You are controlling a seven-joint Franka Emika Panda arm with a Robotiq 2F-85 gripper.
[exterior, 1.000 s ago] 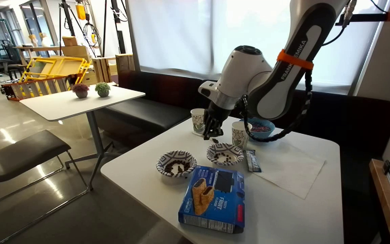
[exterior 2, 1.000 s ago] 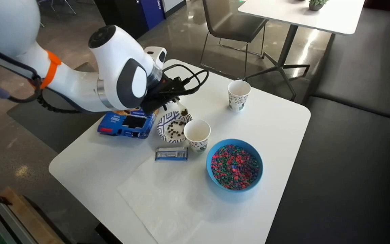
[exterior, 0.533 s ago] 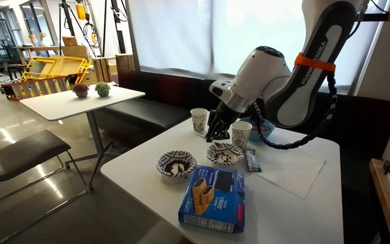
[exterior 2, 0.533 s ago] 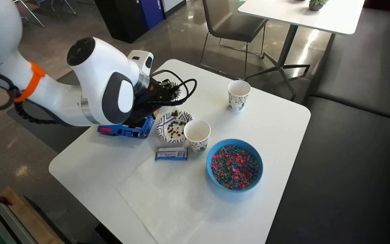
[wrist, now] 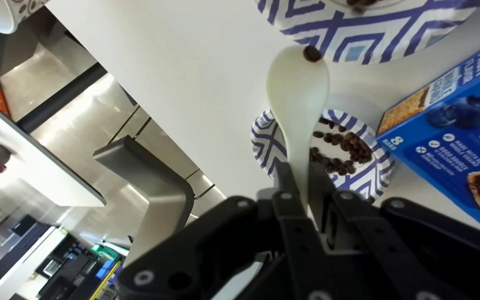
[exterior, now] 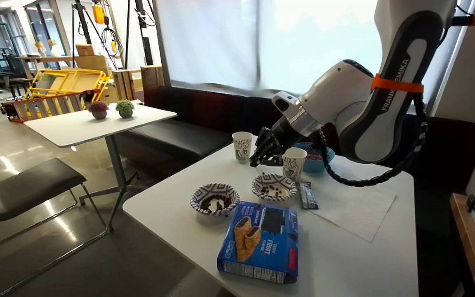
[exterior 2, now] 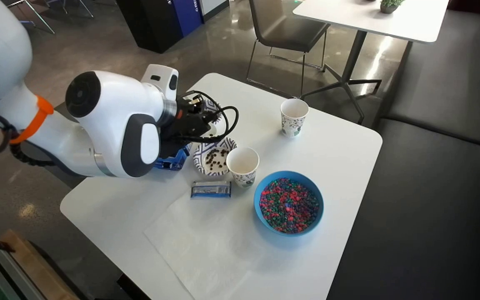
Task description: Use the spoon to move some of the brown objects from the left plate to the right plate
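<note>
I see the gripper (wrist: 300,175) pinching the spoon (wrist: 297,93), a brown bit (wrist: 312,53) at its tip, near the right plate (exterior: 281,180), more bits (wrist: 358,149) in the left plate (exterior: 217,189).

The place looked like a break or dining corner within a larger office or lab; which of the two could not be told. In an exterior view, a dark padded bench (exterior: 177,134) ran along the far edge of the tabletop (exterior: 344,255) under broad pale shades (exterior: 204,45), while off the tabletop's left corner stood a metal-legged chair (exterior: 31,187) and a second white table (exterior: 72,129) with two potted plants (exterior: 125,109). Farther back across the polished floor (exterior: 138,266), yellow framing (exterior: 70,71), brown boxes (exterior: 91,62), wooden crates (exterior: 151,77) and black stands (exterior: 83,22) added a workshop look.
</note>
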